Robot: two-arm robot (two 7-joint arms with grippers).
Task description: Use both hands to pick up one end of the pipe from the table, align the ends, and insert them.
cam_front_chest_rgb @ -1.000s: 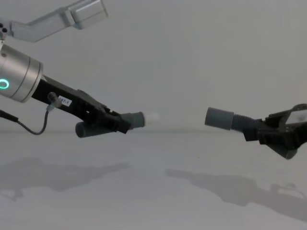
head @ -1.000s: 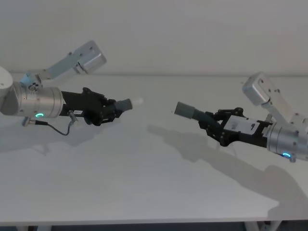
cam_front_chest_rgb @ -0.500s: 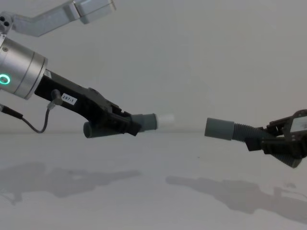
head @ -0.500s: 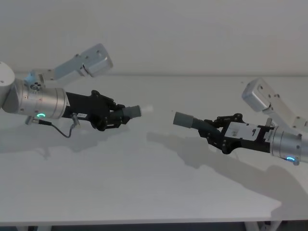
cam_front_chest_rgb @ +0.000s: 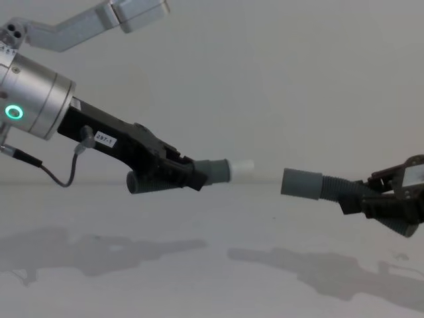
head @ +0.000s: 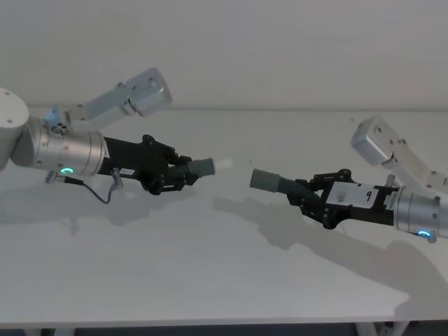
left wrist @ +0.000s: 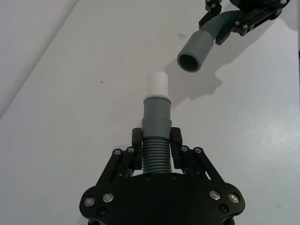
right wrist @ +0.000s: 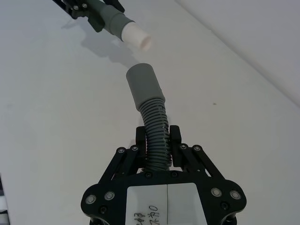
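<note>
Facing each other above the table (head: 210, 266), the left gripper (head: 170, 173) clamps the white-tipped pipe piece (head: 203, 166); the right gripper (head: 315, 199) clamps the open-mouthed piece (head: 269, 181), mouths near but apart.

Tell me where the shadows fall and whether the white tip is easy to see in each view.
Head view: the arms' soft shadows lie on the table below them; the white tip nearly blends in. Chest view: the tip fades into the pale wall. Left wrist view: the tip is crisp, with a shadow beneath the grey mouth.
</note>
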